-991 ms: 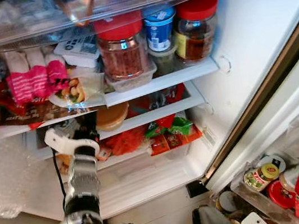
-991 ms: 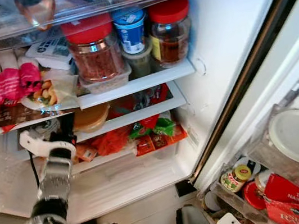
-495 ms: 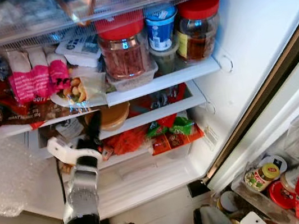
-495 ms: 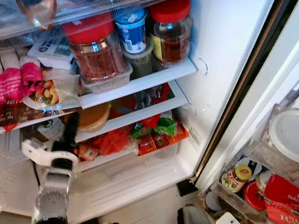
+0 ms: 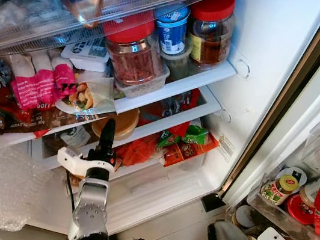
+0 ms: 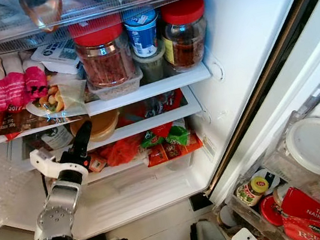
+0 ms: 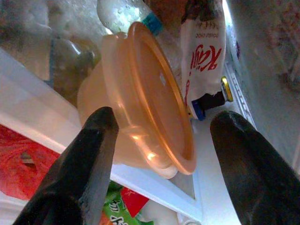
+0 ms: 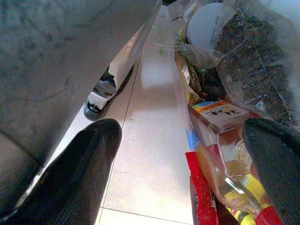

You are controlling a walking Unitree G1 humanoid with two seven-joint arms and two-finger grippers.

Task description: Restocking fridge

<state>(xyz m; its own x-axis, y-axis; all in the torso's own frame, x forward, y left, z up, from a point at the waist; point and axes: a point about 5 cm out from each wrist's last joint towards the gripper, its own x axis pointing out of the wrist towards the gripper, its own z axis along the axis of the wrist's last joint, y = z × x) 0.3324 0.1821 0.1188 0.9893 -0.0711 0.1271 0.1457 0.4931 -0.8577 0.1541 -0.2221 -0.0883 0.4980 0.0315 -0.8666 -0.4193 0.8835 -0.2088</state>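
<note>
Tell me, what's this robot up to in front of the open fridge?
It is restocking the fridge. Its left gripper reaches toward the middle shelf with its fingers open, pointed at an orange lidded tub that sits there; the fingers are not on the tub yet. On the shelf above stand red-lidded jars. The right gripper hangs low and open over the tiled floor, beside packaged groceries.

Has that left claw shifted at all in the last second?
Yes. The left gripper has edged right toward the orange tub on the fridge shelf, its fingers open in front of it.
</note>
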